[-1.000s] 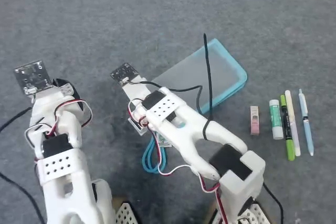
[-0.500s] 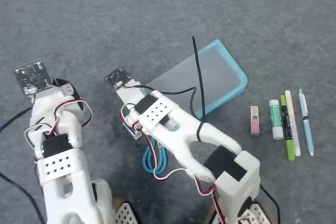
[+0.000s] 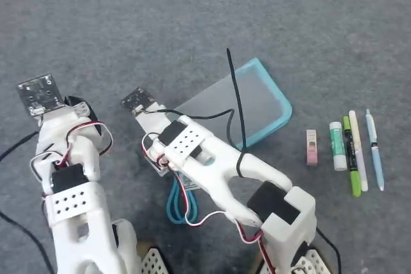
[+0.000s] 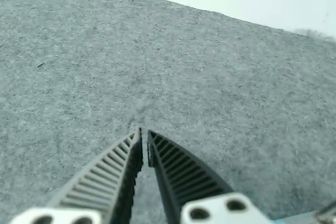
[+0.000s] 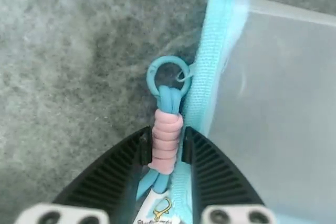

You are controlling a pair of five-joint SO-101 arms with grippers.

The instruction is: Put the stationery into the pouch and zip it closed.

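Note:
A translucent pouch with a light blue zip edge lies tilted at the table's middle. Its blue cord pull hangs from a ring at the pouch's edge. My right gripper is shut on the pink bead of that cord, beside the zip edge. In the high view the right arm covers the pouch's near end. The stationery lies in a row at the right: a pink eraser, a glue stick, a green pen, a cream pen and a blue pen. My left gripper is shut over bare felt, holding nothing.
Grey felt covers the whole table, with a pale wall behind its far edge. A black cable arcs over the pouch. The left arm stands at the left side, well apart from the pouch.
The right arm has swung left with the cord in its gripper, and the pouch has slid left with it, away from the row of stationery. The left arm has kept still.

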